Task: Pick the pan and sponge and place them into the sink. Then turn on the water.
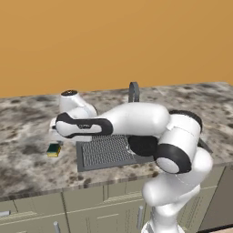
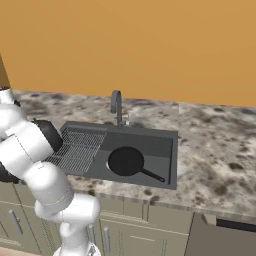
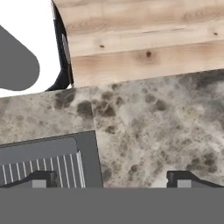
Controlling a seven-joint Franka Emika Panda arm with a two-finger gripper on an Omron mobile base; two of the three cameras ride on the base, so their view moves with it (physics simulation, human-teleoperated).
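Observation:
The black pan point(image 2: 126, 161) lies in the basin half of the dark grey sink point(image 2: 125, 129), its handle pointing to the front right. The green-and-yellow sponge point(image 1: 53, 149) rests on the counter just left of the sink's ribbed drainboard point(image 1: 104, 150). My gripper point(image 1: 61, 135) hangs over the counter by the sink's left end, a little behind and above the sponge. In the hand view the gripper point(image 3: 114, 180) is open, its fingertips point(image 3: 41, 179) wide apart over bare counter and the sink's corner point(image 3: 85, 153), with nothing between them. No water runs from the arched faucet point(image 2: 116, 107).
Speckled stone counter point(image 2: 215, 145) stretches to both sides of the sink, with an orange wall behind. Cabinet fronts point(image 1: 82, 205) run below the counter's front edge. Wooden floor point(image 3: 148, 39) shows beyond that edge in the hand view. My own arm crosses above the sink in the left base view.

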